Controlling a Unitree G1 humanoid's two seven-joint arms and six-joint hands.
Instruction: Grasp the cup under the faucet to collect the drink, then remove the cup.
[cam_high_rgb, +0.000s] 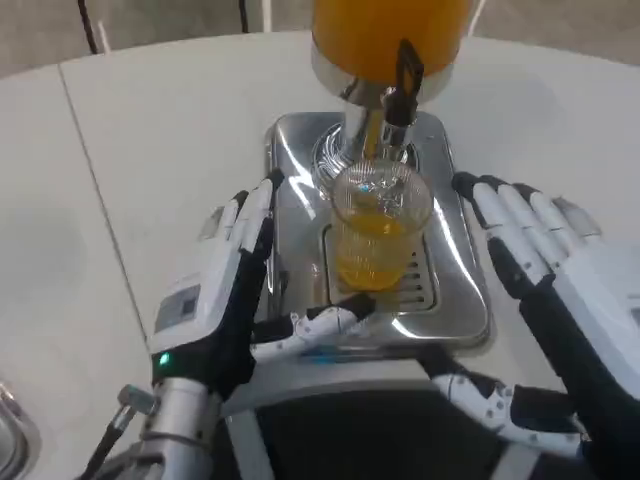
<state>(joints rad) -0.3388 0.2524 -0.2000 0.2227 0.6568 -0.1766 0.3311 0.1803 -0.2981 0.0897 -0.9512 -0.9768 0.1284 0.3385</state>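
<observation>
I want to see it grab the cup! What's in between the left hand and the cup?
In the head view, only shiny bare metal of the drip tray lies between the left hand and the cup. The hand is beside the cup, not touching it.

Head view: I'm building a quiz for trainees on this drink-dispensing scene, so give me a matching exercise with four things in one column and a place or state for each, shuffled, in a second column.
Things:
1. cup
2. left hand
3. right hand
4. tank

Places or states:
A. open, on the side of the drip tray away from the other hand
B. on the drip grate, partly filled with orange drink
C. above the faucet, full of orange drink
D. open, fingers beside the tray's left edge

Pairs: 1-B, 2-D, 3-A, 4-C
</observation>
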